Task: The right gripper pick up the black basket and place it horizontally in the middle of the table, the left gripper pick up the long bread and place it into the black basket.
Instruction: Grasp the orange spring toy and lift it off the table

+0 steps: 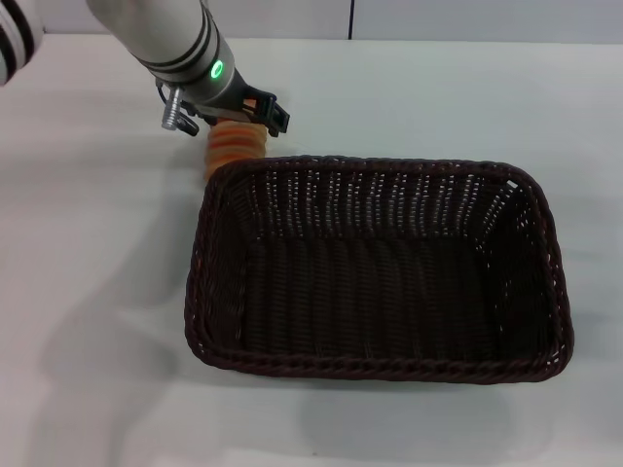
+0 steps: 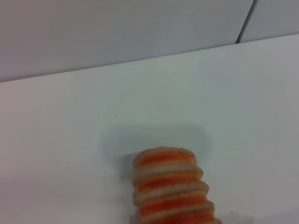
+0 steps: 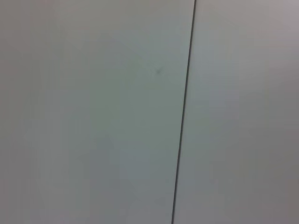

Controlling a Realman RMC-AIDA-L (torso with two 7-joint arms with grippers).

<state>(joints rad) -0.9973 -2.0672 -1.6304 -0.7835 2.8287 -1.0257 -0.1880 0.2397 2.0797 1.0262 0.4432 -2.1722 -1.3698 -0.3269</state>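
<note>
The black basket [image 1: 375,368] lies lengthwise across the middle of the white table [image 1: 97,253], empty. The long bread [image 1: 232,148], orange-tan with pale ridges, is just behind the basket's far left corner, its lower end hidden by the rim. My left gripper [image 1: 255,115] is down over the bread's upper end and open around it. In the left wrist view the bread [image 2: 170,186] rests on the table with the shadow touching its top end. The right gripper is out of view; its wrist view shows only a plain wall.
The table's back edge meets a grey wall [image 1: 438,17] close behind the left arm. A vertical wall seam [image 3: 184,112] shows in the right wrist view. Bare tabletop lies to the left and right of the basket.
</note>
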